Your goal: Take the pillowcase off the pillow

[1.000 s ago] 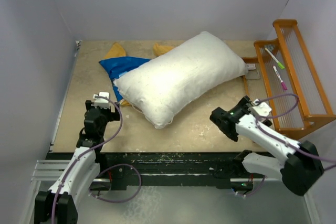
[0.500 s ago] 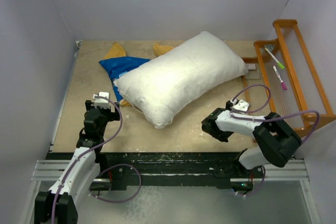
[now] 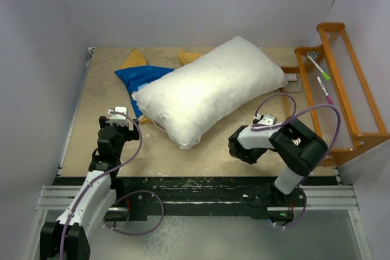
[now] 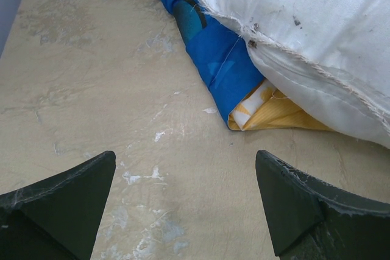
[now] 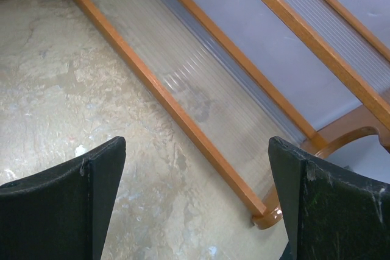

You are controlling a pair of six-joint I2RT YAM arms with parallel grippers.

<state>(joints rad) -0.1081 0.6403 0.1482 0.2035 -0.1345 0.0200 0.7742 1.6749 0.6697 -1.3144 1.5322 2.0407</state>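
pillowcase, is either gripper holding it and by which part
Nothing is held. The left gripper and right gripper are open and empty; the pillowcase lies untouched.

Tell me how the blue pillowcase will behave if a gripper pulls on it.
Probably floppy: the pillowcase lies creased and folded over, yellow inside showing. Likely light, since it looks like thin cloth. A pull may stretch or snag it rather than slide it free, because the pillow rests on part of it.

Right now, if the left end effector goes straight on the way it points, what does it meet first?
The left end effector would probably touch the blue pillowcase first, passing over the bare table just short of it; depth is unclear.
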